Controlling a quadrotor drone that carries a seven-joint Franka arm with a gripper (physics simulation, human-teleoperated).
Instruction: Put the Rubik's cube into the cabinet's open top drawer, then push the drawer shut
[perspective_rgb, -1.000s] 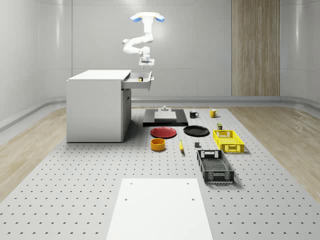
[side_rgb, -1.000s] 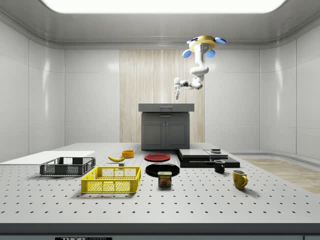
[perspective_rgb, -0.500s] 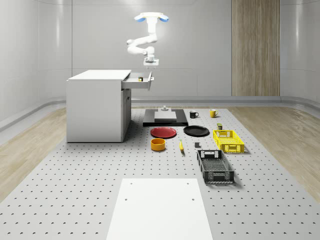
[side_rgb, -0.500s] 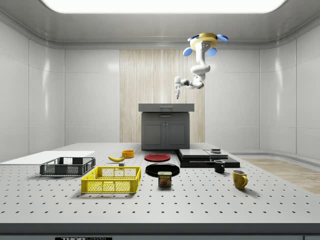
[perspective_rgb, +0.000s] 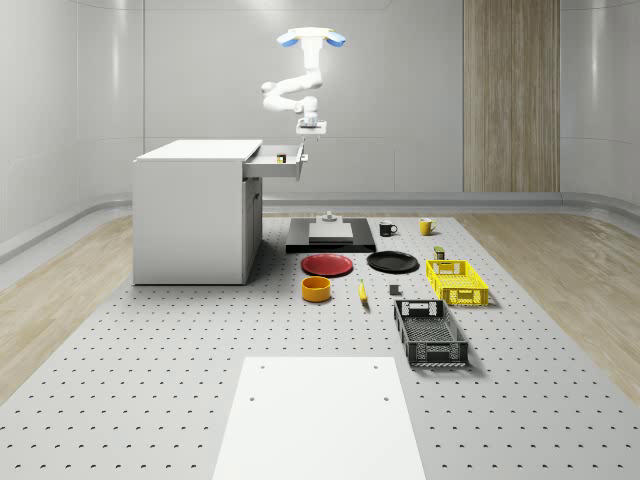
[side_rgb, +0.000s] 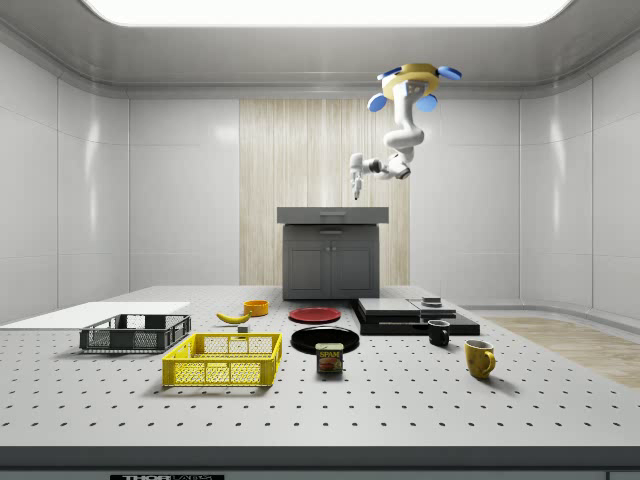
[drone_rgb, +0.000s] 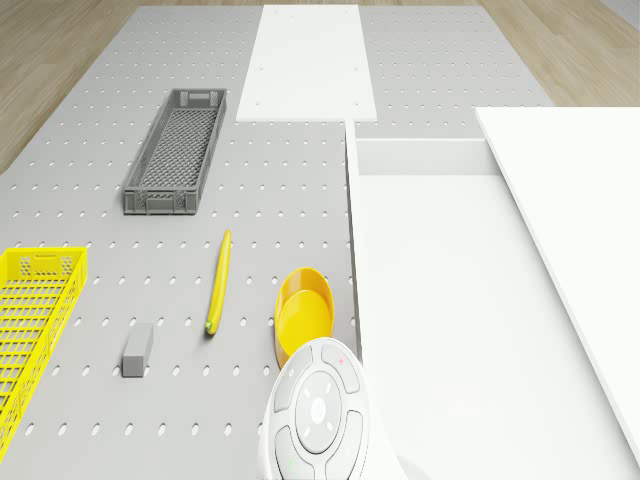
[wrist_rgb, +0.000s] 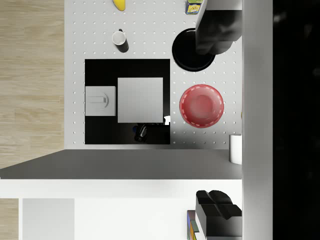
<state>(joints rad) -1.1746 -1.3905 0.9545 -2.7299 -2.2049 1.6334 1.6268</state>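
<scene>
One Rubik's cube (wrist_rgb: 190, 226) in drawer (perspective_rgb: 278, 160), below fingers (wrist_rgb: 216, 200).

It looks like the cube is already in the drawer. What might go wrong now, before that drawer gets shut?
The drawer stands open and the gripper hangs above its front edge, with the drone hovering higher up. Coming down off-line, the gripper might strike the rim rather than the front face. Pushing from a hover may also shove the drone backward instead of moving the drawer. A hard shove could jolt the cube inside.
</scene>
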